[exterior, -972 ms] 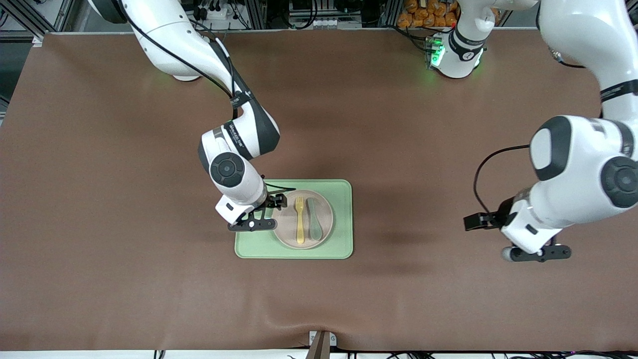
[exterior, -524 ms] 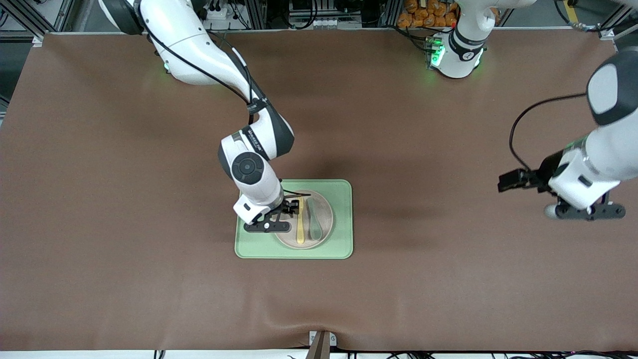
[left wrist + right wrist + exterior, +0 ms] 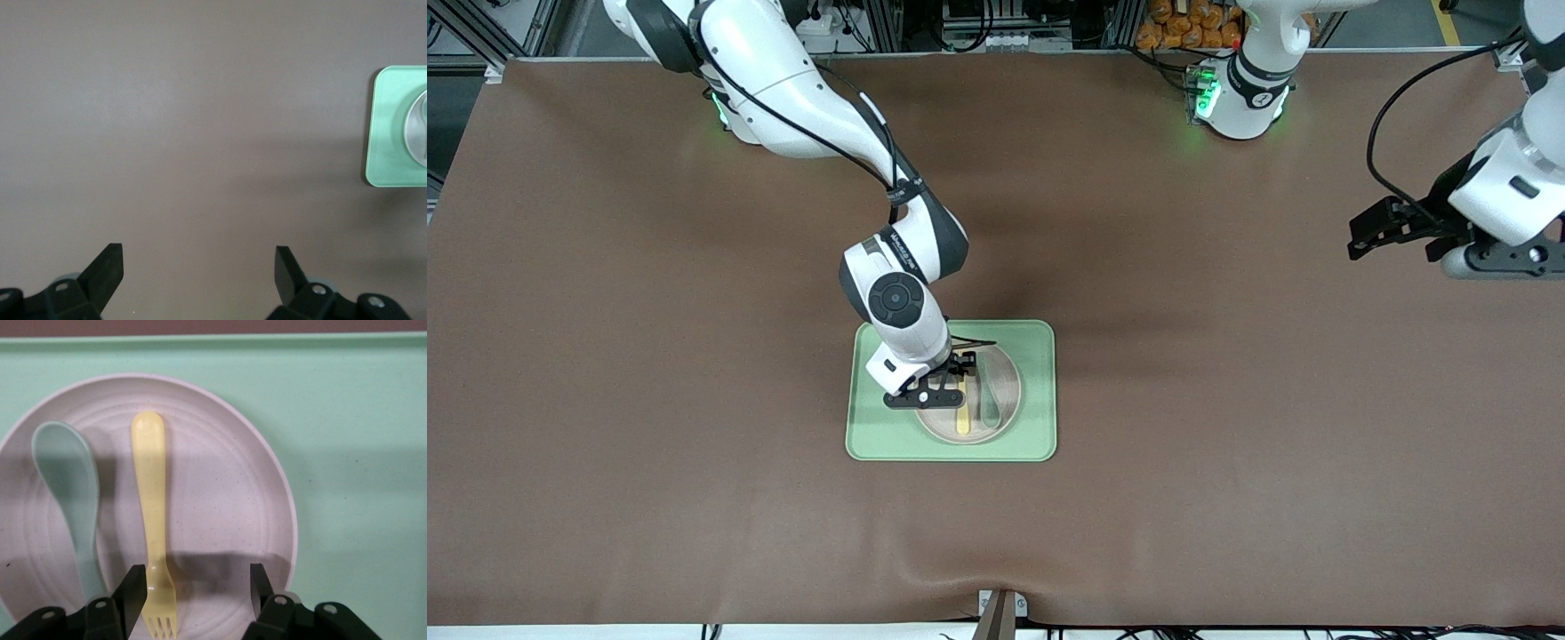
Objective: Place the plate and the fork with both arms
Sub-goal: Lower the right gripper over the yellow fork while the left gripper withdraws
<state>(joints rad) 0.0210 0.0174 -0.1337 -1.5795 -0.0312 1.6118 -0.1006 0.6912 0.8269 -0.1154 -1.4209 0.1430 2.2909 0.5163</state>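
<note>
The speckled off-white plate (image 3: 1009,391) (image 3: 227,493) lies on the pale green tray (image 3: 1040,436) (image 3: 353,453). On the plate the pale yellow fork (image 3: 962,420) (image 3: 151,493) lies beside a grey-green spoon (image 3: 990,400) (image 3: 67,487). My right gripper (image 3: 938,391) (image 3: 197,580) hangs low over the plate, open. The fork's neck lies just inside one finger, and nothing is gripped. My left gripper (image 3: 1494,262) (image 3: 198,260) is open and empty, up over bare table at the left arm's end.
The brown mat (image 3: 694,356) covers the whole table. In the left wrist view a corner of the tray (image 3: 387,147) shows far off. A small bracket (image 3: 1000,609) sits at the table edge nearest the front camera.
My right gripper slid from the tray's edge to over the plate, and its jaws narrowed a little. My left arm pulled up and away toward its own end.
</note>
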